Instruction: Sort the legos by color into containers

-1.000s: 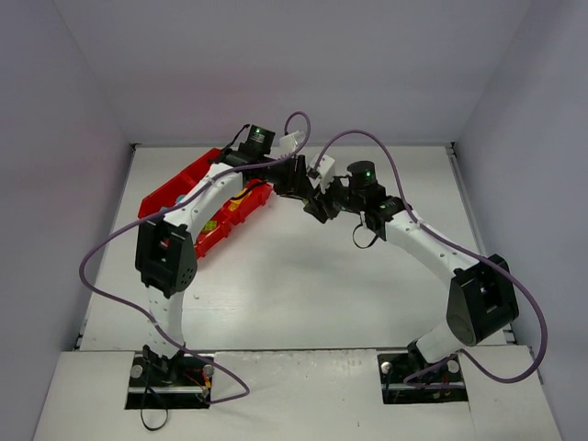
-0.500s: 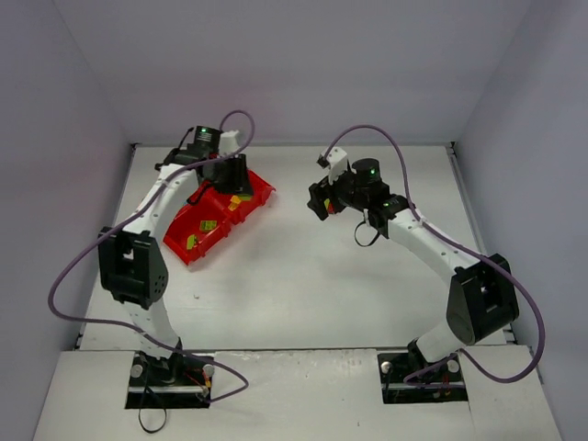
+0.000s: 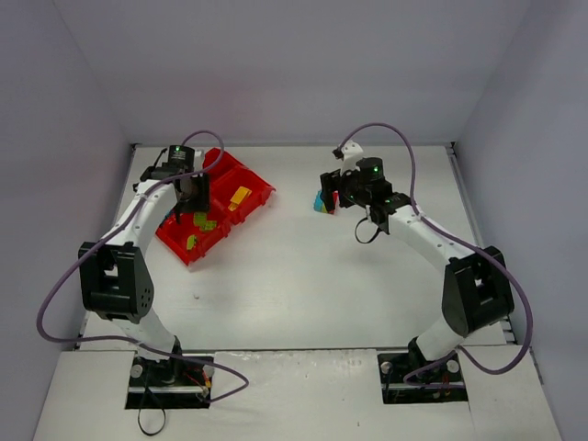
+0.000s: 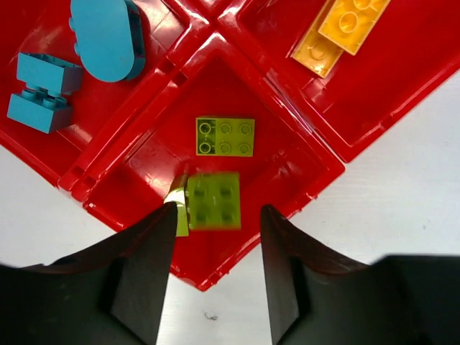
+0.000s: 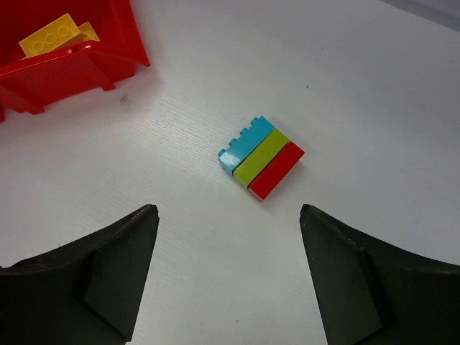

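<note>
The red four-compartment tray (image 3: 253, 207) lies at the left rear. In the left wrist view the tray (image 4: 302, 93) holds teal pieces (image 4: 108, 39), yellow bricks (image 4: 343, 29) and lime green bricks (image 4: 225, 136) in separate compartments. My left gripper (image 3: 195, 204) hovers open over the green compartment. A lime green brick (image 4: 213, 200) lies just beyond its fingertips (image 4: 162, 237), and a thin lime piece (image 4: 178, 210) sits beside the left finger. My right gripper (image 3: 331, 196) is open above a teal, lime and red stack (image 5: 262, 157) that lies on the table.
The tray's near corner (image 5: 79, 68) with yellow bricks (image 5: 50, 34) shows at the top left of the right wrist view. White table all round, with walls at the back and on both sides.
The grippers were together at the table's middle. My left arm has swung left over the tray and stands open. My right gripper has drawn back and the three-colour stack now lies under it.
</note>
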Controlling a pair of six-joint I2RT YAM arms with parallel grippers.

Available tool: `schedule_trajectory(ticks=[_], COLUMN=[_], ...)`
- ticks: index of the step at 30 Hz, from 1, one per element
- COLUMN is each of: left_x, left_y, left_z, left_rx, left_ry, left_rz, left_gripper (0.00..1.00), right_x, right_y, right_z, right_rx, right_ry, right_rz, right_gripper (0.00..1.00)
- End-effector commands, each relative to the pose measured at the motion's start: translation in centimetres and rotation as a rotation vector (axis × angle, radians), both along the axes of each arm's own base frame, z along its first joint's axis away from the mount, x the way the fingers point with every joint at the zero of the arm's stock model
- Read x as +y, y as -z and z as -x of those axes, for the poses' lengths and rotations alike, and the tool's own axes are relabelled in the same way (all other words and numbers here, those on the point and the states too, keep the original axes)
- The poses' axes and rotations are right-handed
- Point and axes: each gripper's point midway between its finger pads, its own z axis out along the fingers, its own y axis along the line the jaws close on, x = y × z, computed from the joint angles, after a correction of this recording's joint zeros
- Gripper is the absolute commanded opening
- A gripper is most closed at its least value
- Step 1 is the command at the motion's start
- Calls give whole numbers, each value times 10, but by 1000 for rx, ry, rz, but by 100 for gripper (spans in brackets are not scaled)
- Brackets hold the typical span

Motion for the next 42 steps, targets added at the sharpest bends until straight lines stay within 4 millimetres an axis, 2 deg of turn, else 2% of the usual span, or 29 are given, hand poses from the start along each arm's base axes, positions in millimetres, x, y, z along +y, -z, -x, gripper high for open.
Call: schedule_trajectory(ticks=[1,5,7,9,10,14,15,16,17,18,19,23,29,36,42], left_x=[7,6,5,3,1,-11,-14,-17,-19,-18,-20,-23,-25,-27,-30], left_y=[-16,-23,-29,-35,-40,-50,-53,-54,-54,-54,-54,-53,-54,-57,-57], left_z=[-18,-24,-26,-28,-29,-31,-32,-31,-31,-30,-26,-21,-10,-7,-5], left_rx=[-81,-101,-118,-130,-141,-159,-163,-164,-163,-162,-157,-151,-140,-143,-139], left_ry=[-39,-44,-46,-39,-40,-23,-15,-10,-6,-8,-5,2,7,14,20], left_rz=[-27,-19,-14,0,12,67,80,85,85,81,85,94,95,103,106], left_gripper=[45,54,57,58,58,58,58,58,58,58,58,58,58,58,58], right_x=[-9,-8,-6,-1,-1,-7,-12,-15,-18,-17,-23,-23,-21,-6,-1], right_y=[-22,-6,6,8,20,23,18,30,33,19,46,66,95,106,127], right_z=[-28,-35,-37,-39,-38,-48,-55,-55,-57,-70,-67,-72,-72,-78,-81], right_rx=[-61,-24,-24,-33,-9,-107,-130,-97,-84,-123,-25,29,55,59,87], right_ry=[113,94,18,-63,-104,-293,-308,-334,-355,-389,-448,-504,-582,-619,-635], right_rz=[-63,-43,22,51,78,222,240,266,285,315,362,400,434,419,418], right_gripper=[75,76,76,76,76,77,79,79,80,85,90,98,99,99,100])
